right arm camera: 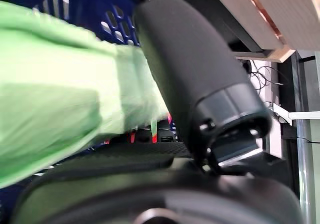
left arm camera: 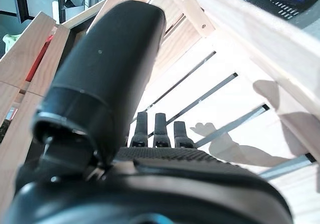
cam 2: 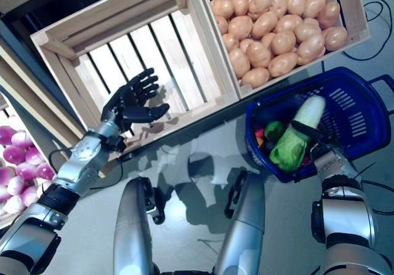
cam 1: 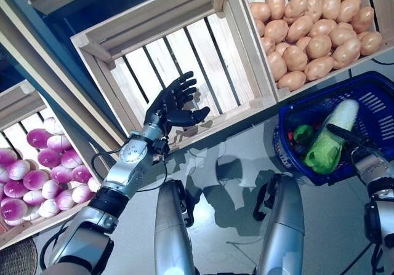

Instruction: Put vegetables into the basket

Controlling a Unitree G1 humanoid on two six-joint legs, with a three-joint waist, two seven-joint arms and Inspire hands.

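Green and white, the cabbage [cam 2: 294, 138] lies half inside the blue basket [cam 2: 360, 127] on the right, so it can drop in. The right robot hand [cam 2: 315, 137] is letting go of it, with its thumb across the top. The left robot hand [cam 2: 132, 104] spreads wide over the empty wooden crate [cam 2: 80, 32]. No writing can be read.

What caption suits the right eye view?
Right robot hand lets go of a green cabbage in the blue basket.

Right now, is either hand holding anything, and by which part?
The right hand is letting go of the cabbage in the basket. The left hand is open and empty.
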